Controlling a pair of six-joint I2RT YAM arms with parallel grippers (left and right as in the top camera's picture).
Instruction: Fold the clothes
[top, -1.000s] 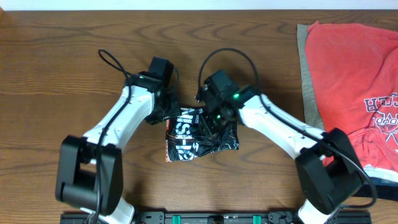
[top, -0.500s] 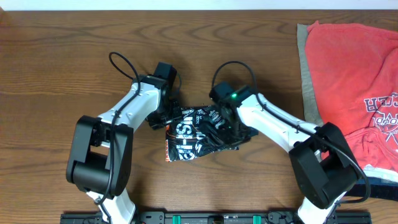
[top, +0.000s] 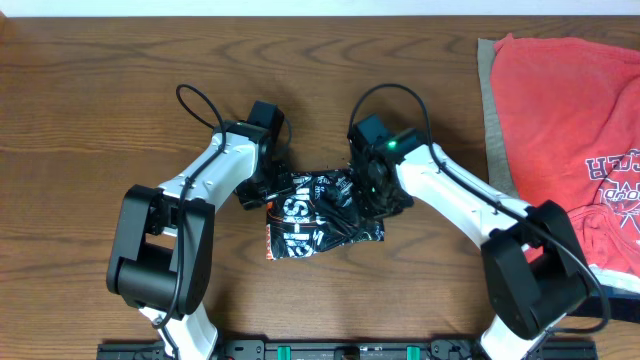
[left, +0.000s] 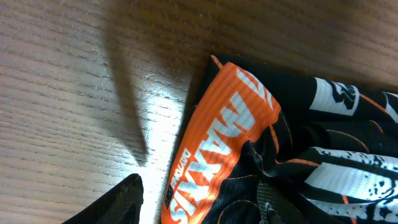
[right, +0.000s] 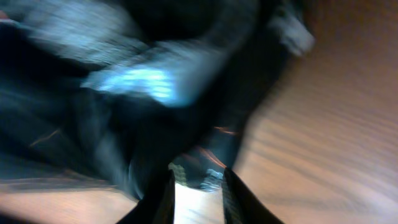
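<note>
One black jersey (top: 300, 225); one red T-shirt (top: 560, 110); left end effector (left: 196, 208) apart; right end effector (right: 198, 186) part open, empty

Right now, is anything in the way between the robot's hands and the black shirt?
No, nothing visible. The left gripper and right gripper are both at the bunched black jersey; the coral-red T-shirt lies aside.

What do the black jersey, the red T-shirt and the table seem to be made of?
Black jersey: probably smooth synthetic knit, slightly shiny; the left wrist view shows fine ribbing and crisp printed lettering. Red T-shirt: likely matte cotton, soft wrinkles, faded look. Table: wood or wood veneer, visible grain, low sheen.
</note>
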